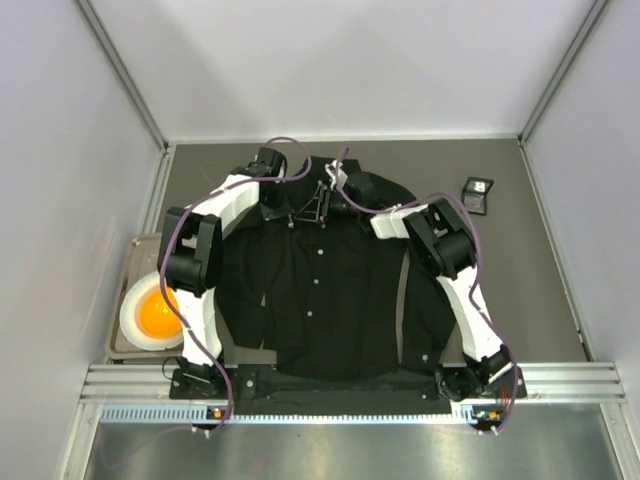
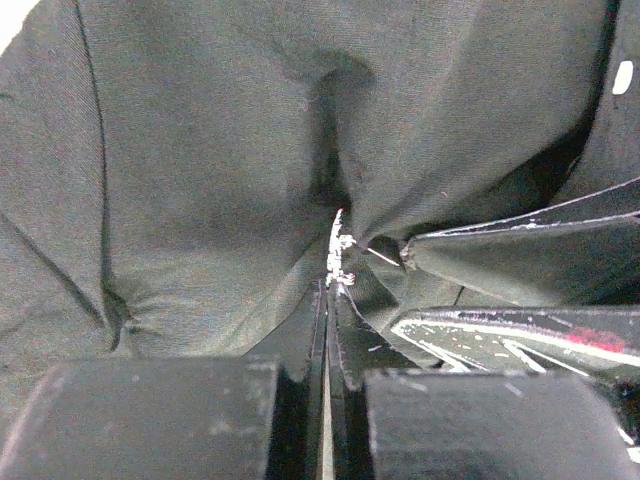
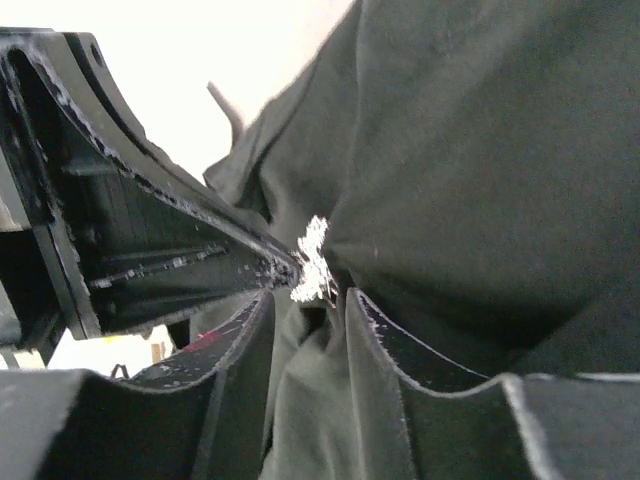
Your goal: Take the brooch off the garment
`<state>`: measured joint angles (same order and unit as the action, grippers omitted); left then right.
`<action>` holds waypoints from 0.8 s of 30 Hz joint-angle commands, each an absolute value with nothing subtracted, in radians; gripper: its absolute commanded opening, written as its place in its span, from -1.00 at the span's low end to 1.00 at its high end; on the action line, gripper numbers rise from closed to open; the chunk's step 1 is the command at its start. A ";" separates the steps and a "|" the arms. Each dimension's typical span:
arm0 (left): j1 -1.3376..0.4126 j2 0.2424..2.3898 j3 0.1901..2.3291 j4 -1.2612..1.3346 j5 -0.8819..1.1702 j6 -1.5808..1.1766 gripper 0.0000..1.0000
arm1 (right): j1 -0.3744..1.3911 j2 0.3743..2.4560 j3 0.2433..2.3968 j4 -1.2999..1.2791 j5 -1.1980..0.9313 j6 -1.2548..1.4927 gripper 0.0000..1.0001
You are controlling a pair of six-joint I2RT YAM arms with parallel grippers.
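The garment (image 1: 330,290) is a black shirt spread flat on the table, collar at the far side. Both grippers meet near its collar. In the left wrist view my left gripper (image 2: 336,284) is shut, and the tiny white jagged brooch (image 2: 339,252) is pinched at its fingertips against the cloth. In the right wrist view the brooch (image 3: 314,262) shines just past my right gripper (image 3: 308,298), which is partly open at a raised fold of the garment (image 3: 320,400) right beneath it. From overhead the brooch shows as a small pale spot at the left gripper's fingertips.
A small black square box (image 1: 477,190) lies on the table at the far right. A tray (image 1: 128,262) with a white bowl (image 1: 150,312) holding something orange stands left of the shirt. A white shirt button (image 2: 622,77) shows at the upper right of the left wrist view.
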<state>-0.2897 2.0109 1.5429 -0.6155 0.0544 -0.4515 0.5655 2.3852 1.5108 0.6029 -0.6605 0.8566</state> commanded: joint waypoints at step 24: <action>-0.268 1.945 1.508 -0.405 0.310 -0.571 -0.12 | 0.551 2.250 1.342 0.782 -0.647 0.816 -0.23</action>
